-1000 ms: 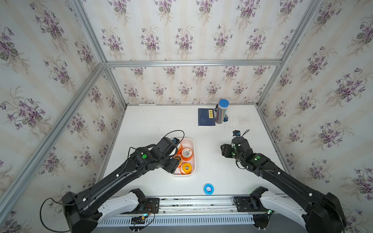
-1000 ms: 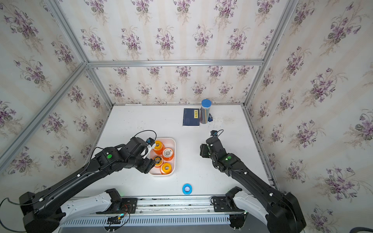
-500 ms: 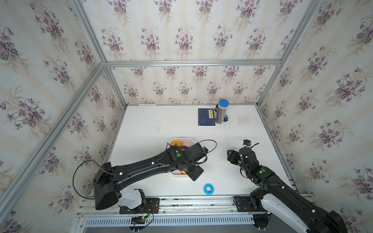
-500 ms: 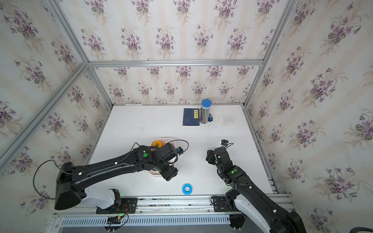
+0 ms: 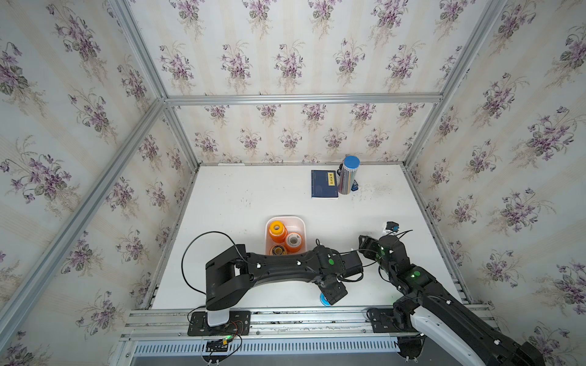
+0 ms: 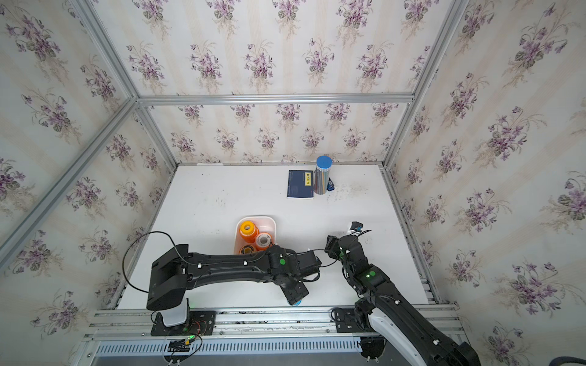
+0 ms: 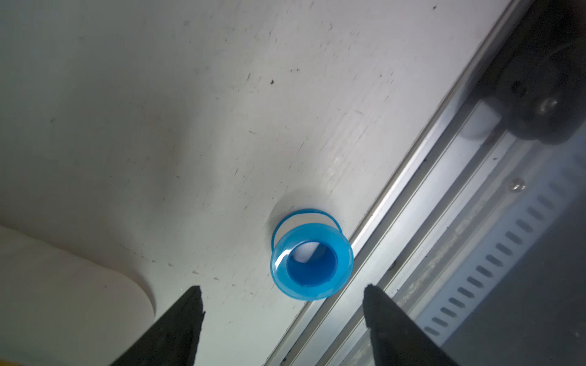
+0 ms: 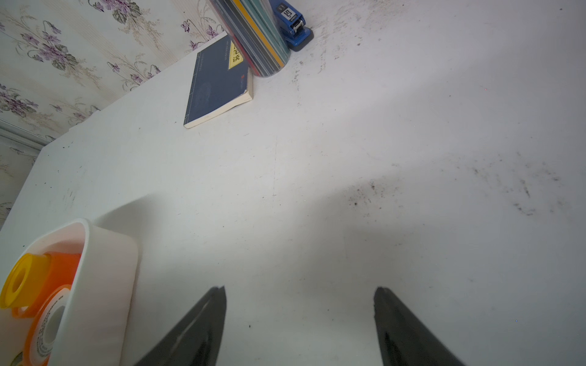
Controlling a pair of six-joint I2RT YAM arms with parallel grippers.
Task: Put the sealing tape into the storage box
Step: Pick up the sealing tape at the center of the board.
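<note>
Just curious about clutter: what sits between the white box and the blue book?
Nothing. The table between box and book is bare, as both top views and the right wrist view show.

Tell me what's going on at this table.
The robot is gathering tape spools into the white storage box, which already holds several orange spools. The left hand hovers open over the blue tape spool, lying near the front edge of the table. The right hand is open and empty beside the box.

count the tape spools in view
4: three in the storage box, a yellow-topped orange one, a white-faced orange one and a half-covered one; one blue spool near the table's front edge. Others may be hidden.
</note>
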